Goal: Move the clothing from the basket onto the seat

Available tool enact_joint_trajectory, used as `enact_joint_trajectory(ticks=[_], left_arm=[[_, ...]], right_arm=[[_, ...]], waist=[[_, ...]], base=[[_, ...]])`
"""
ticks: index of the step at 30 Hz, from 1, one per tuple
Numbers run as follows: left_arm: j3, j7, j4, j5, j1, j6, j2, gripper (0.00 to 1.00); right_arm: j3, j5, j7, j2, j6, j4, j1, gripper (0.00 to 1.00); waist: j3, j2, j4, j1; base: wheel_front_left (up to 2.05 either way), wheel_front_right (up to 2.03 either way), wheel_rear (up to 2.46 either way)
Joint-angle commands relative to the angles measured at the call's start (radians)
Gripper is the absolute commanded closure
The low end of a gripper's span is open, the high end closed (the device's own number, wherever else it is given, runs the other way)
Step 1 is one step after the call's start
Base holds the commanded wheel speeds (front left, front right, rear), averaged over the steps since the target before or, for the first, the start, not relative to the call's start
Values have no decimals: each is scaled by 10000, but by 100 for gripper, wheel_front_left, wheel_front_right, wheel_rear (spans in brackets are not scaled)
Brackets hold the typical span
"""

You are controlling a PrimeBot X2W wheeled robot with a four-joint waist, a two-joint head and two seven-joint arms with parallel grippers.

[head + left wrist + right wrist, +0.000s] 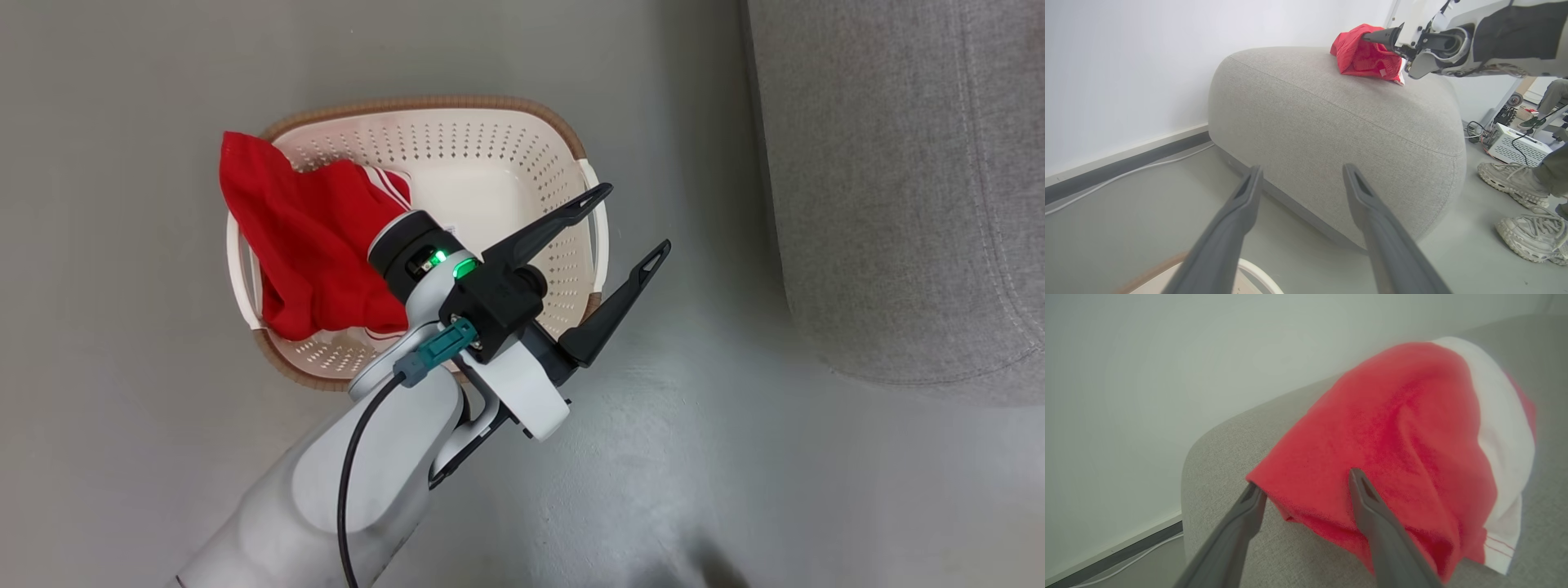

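Right half of basket [490,155] bare, open from above; red garment [310,245] heaps the left half, over the rim. Open floor strip [694,245] runs to sofa [898,204]. A person's shoes [1511,181] stand beside sofa's end.

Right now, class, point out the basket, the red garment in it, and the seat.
basket [424,104]: head view, brown rim.
red garment [310,245]: head view, middle fabric.
seat [1331,122]: left wrist view, grey side.

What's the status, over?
Left gripper open by basket. Right gripper open, red garment lying on seat. Second garment in basket, draped over rim. Person's shoes beside seat.
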Motion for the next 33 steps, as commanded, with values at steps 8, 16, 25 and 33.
enact_joint_trajectory(ticks=[8,16,25,33], left_arm=[[739,-49,-246,-107,734,-38,-132,0],[1509,-49,-193,-116,1470,-38,-248,0],[2605,-49,-40,62,2235,-38,-393,0],[3992,-49,320,308,2982,-38,-494,0]], right_arm=[[1965,1383,-56,-394,29,-1363,1830,0],[2970,2101,-62,-408,29,-2036,2639,0],[3826,2083,-63,-450,29,-2818,3392,0],[4340,2050,-64,52,29,-3452,4231,0]], waist=[[-1111,0,224,0],[-2080,0,417,0],[-3126,0,913,0],[-4074,0,1324,0]], base=[[0,0,0],[0,0,0],[0,0,0],[0,0,0]])
